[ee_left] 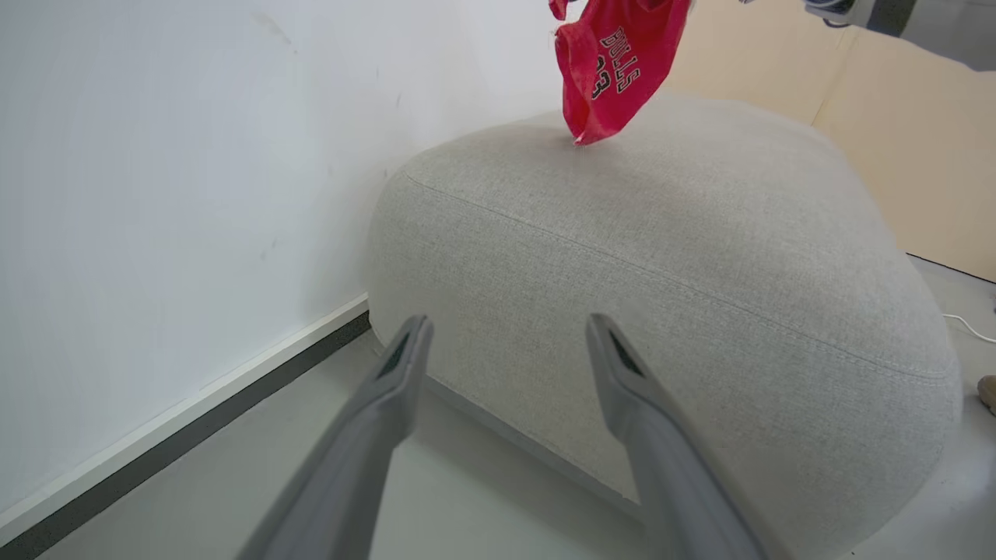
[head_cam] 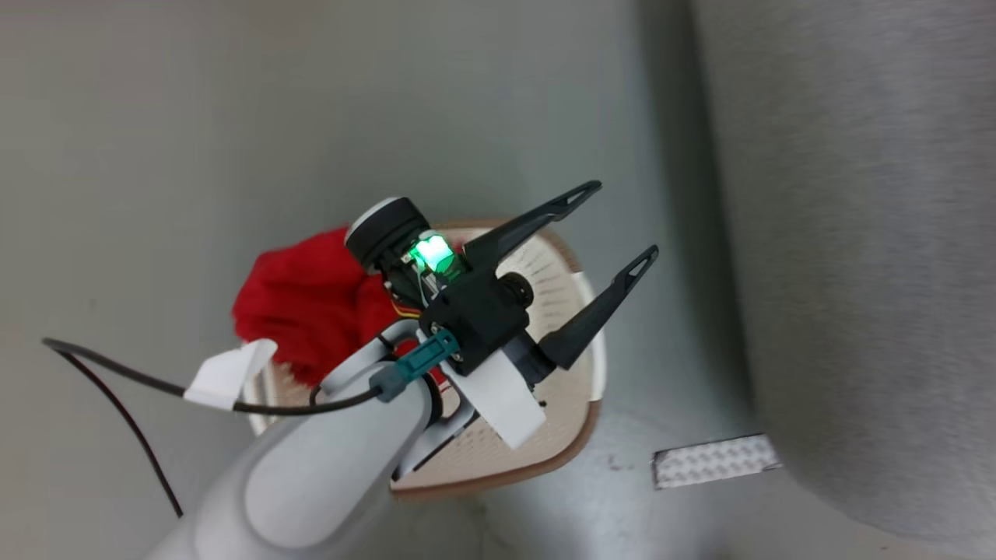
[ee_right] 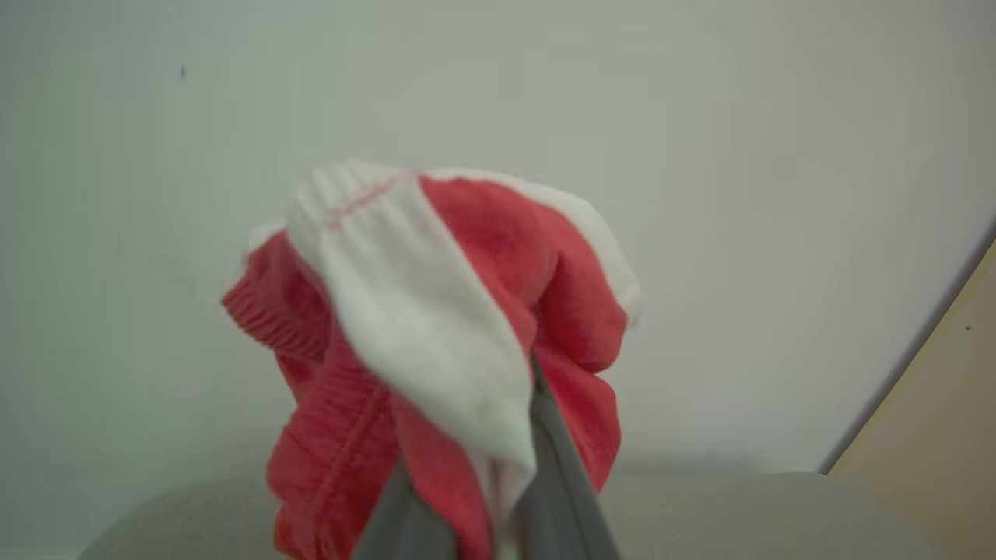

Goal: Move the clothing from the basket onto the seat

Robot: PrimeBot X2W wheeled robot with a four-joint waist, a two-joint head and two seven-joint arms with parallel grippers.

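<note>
Hanging from the clamped right gripper (ee_right: 486, 486), a bright red soft-fabric garment with white trim (ee_right: 467, 311) dangles over the large light-grey woven sofa seat (ee_left: 661, 257), apparently positioned for release. The left gripper (head_cam: 622, 219) hovers spread and empty over the cream perforated plastic basket (head_cam: 572, 412), which holds more red clothing (head_cam: 303, 307).

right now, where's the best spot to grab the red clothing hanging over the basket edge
Probably the top of the bunched clothing, from above: it mounds over the basket rim in raised folds, and the open left gripper sits above the basket.
</note>
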